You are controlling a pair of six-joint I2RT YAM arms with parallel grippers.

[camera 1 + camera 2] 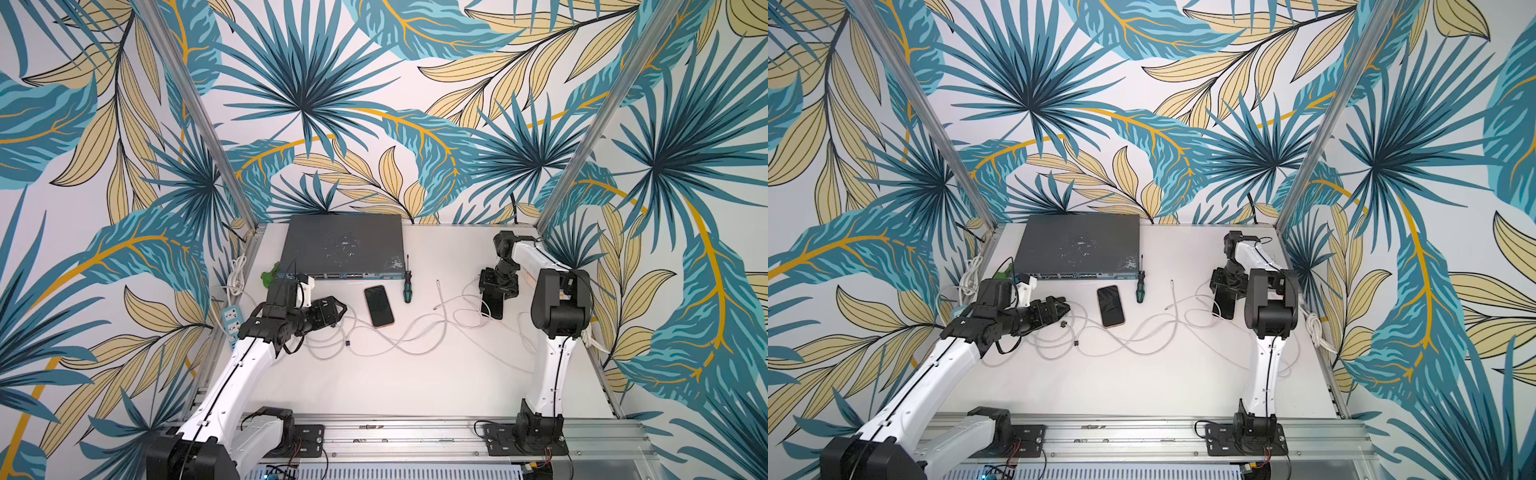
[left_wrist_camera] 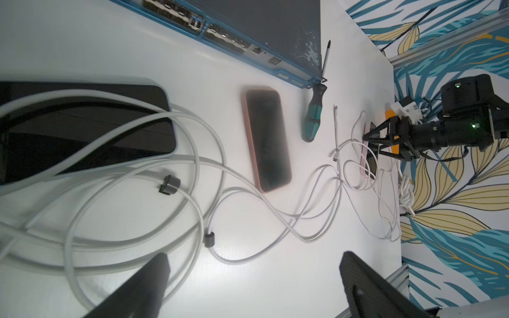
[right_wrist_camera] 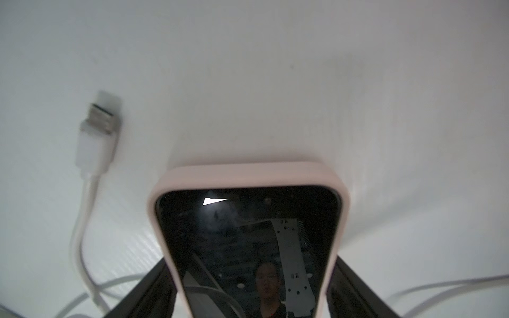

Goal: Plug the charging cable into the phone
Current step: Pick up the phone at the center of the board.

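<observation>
A phone (image 3: 248, 220) in a pale pink case lies screen-up on the white table at the right. My right gripper (image 3: 251, 258) reaches down over it, and its two fingers sit against the case's long sides. In a top view this gripper (image 1: 492, 307) hides most of that phone. A white USB plug (image 3: 102, 121) lies beside the phone. White charging cable (image 1: 419, 332) loops loosely across the table's middle, with a thin plug end (image 2: 336, 121) lying free. My left gripper (image 2: 253, 275) hangs open over cable coils at the left, holding nothing.
A second phone (image 1: 378, 305) in an orange case lies mid-table. A third, light-cased phone (image 2: 82, 132) lies under the cable coils. A green-handled screwdriver (image 1: 407, 286) and a grey network switch (image 1: 343, 245) sit behind. A power strip (image 1: 231, 320) lies at the left edge.
</observation>
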